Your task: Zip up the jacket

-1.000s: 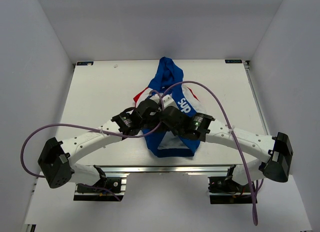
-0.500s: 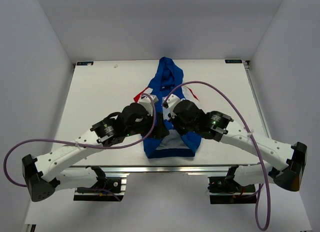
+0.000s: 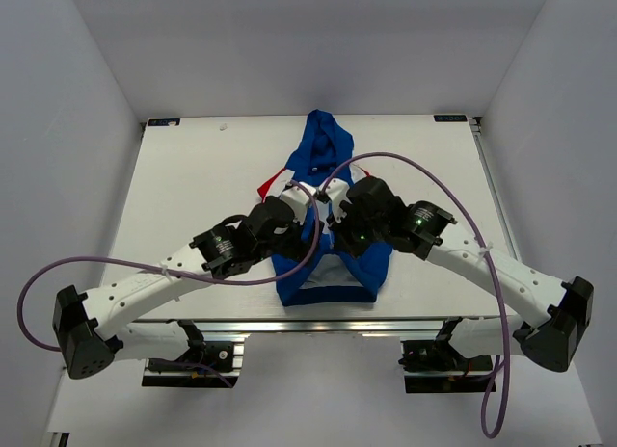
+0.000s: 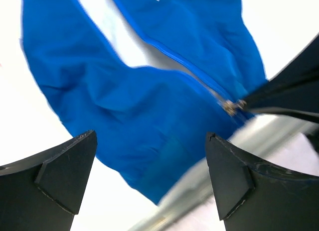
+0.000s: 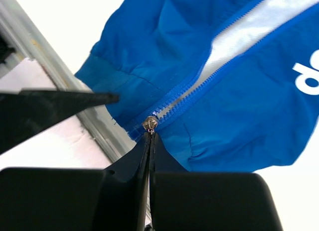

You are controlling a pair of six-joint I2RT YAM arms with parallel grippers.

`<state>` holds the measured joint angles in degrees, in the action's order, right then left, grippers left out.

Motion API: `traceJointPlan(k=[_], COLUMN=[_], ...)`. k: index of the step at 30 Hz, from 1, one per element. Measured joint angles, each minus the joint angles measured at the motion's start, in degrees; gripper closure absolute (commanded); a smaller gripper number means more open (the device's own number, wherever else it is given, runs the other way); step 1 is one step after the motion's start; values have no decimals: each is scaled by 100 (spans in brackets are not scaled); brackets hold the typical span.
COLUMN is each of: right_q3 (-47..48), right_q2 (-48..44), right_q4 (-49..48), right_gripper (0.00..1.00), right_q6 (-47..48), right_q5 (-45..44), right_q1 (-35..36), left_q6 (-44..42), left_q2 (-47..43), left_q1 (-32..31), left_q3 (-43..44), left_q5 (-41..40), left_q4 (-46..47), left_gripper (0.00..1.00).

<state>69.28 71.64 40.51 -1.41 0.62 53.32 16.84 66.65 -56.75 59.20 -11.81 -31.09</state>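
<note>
Jacket (image 3: 323,150) zipper pull (image 5: 149,123), hidden overhead, seems pinched by right gripper (image 5: 149,137); left gripper (image 4: 150,141) spread wide.

You have a blue hooded jacket (image 3: 324,146) lying face up, front open, white lining showing, zipper slider (image 5: 149,123) at the hem.
</note>
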Motion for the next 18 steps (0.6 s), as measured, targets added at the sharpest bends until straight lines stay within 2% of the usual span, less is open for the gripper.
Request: traceJointPlan(k=[7,13,18], right_q3=[125,186,127], right_q2=[122,470,354], right_q4=[149,-90,-208], right_gripper=[100,100,100], right_q6=[96,-4,-13], right_q5=[662,765,885], right_q1=[-363,-592,-595], left_q6=[-463,-1180,-1290], left_q2=[24,-772,-887], left_q1=[0,-538,-522], left_q3=[-166,-688,-688], left_q5=[-507,-474,-555], left_q4=[424,938,1283], left_gripper=[2,2,2])
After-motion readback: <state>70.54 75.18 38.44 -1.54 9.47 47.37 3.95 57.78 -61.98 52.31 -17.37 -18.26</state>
